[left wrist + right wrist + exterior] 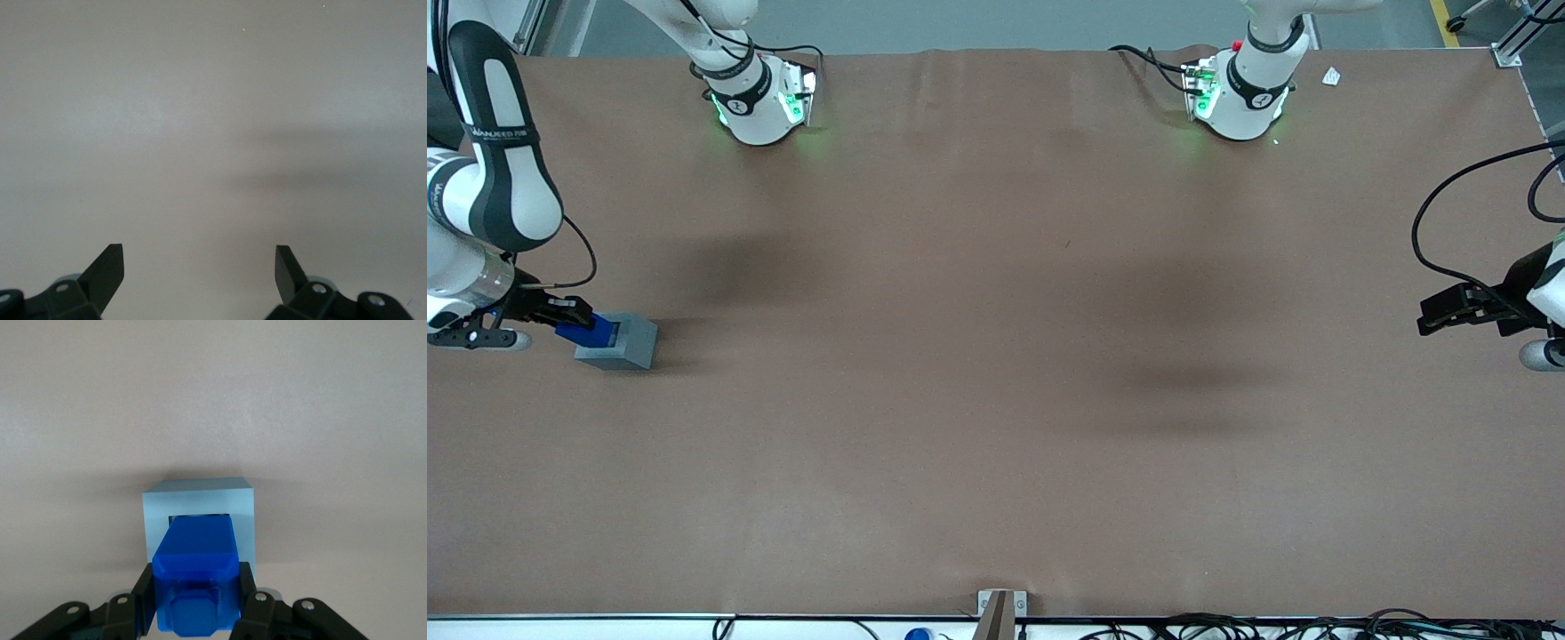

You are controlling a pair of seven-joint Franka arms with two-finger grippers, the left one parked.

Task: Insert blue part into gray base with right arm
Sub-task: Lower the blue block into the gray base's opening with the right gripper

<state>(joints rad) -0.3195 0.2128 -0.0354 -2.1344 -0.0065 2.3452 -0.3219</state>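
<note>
Clamping the blue part (195, 570), the end effector (569, 313) (fingers closed) hovers over the gray base (619, 343)

A brown table cover (996, 400) spread from edge to edge, lit evenly from above, with soft dark shadows (1192, 302) pooled on it. Gray floor (960, 22) showed past the edge farthest from the front camera, with a yellow floor line (1439, 18) at the parked arm's end. A white paper scrap (1331, 76) lay near that corner. A metal bracket (1000, 604) (small, mid-edge) and black cables (1272, 625) lined the nearest edge.
</note>
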